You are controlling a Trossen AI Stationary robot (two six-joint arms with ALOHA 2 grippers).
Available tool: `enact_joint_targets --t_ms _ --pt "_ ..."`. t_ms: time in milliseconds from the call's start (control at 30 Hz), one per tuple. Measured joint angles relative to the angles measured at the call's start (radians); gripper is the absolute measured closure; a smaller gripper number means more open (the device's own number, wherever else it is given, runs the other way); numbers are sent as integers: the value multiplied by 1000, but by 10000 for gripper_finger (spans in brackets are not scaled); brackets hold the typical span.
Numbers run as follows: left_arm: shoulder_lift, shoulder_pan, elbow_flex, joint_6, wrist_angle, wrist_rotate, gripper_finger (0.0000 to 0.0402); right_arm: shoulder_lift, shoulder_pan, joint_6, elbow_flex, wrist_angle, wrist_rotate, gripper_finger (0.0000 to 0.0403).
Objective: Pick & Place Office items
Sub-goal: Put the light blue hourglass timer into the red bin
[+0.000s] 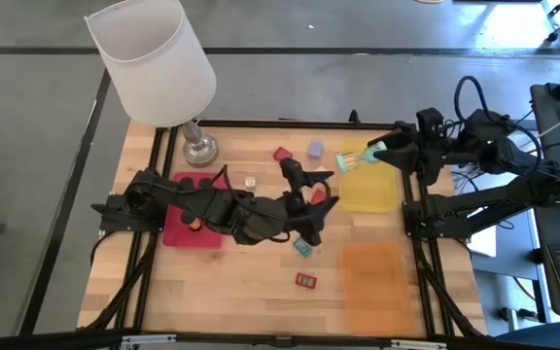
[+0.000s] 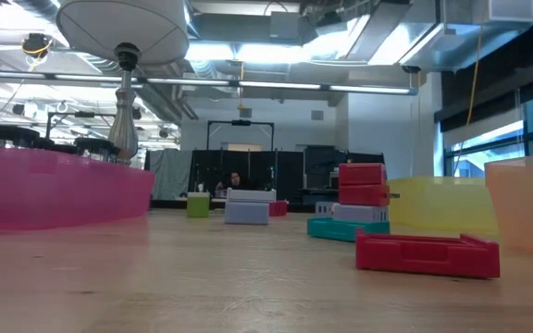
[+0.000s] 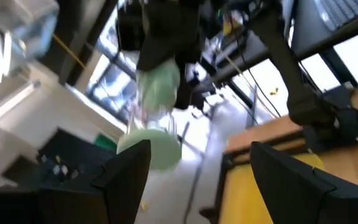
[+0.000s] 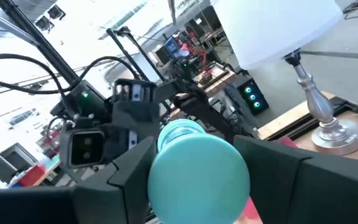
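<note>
My right gripper (image 1: 382,151) is shut on a teal round piece (image 4: 197,171), raised over the far edge of the yellow mat (image 1: 369,185). My left gripper (image 1: 314,188) hovers open at mid-table, pointing toward the right arm, with nothing between its fingers (image 3: 129,177); the teal piece (image 3: 157,112) shows blurred beyond them. A red block (image 1: 282,154), a lavender block (image 1: 314,150), a teal rectangle (image 1: 303,249) and a red rectangle (image 1: 306,281) lie on the wood. Black round pieces (image 1: 194,181) rest on the red mat (image 1: 178,233). My right gripper pinches the teal round piece by its two sides (image 4: 161,177) between both fingers. The fingers reach in level from the table's right side. The piece is lifted clear, above the yellow mat, with its rounded end toward the wrist camera.
A white-shaded lamp (image 1: 154,58) with a silver base (image 1: 199,148) stands at the far left. An orange mat (image 1: 377,282) lies near right. In the low view, red and white blocks (image 2: 361,190) are stacked behind a teal piece, beside a red rectangle (image 2: 428,252).
</note>
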Motion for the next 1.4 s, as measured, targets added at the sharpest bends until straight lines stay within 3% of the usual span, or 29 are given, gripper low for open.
enact_joint_targets --t_ms 167,300,1200,1400 --pt "13 0 0 222 181 6 130 25 0 26 0 17 -47 199" --pt "15 4 0 300 243 7 130 36 0 39 0 25 -46 199" --pt "16 56 0 76 189 33 130 37 0 70 0 112 -99 199" --pt "16 56 0 73 191 30 148 37 0 70 0 111 -99 199"
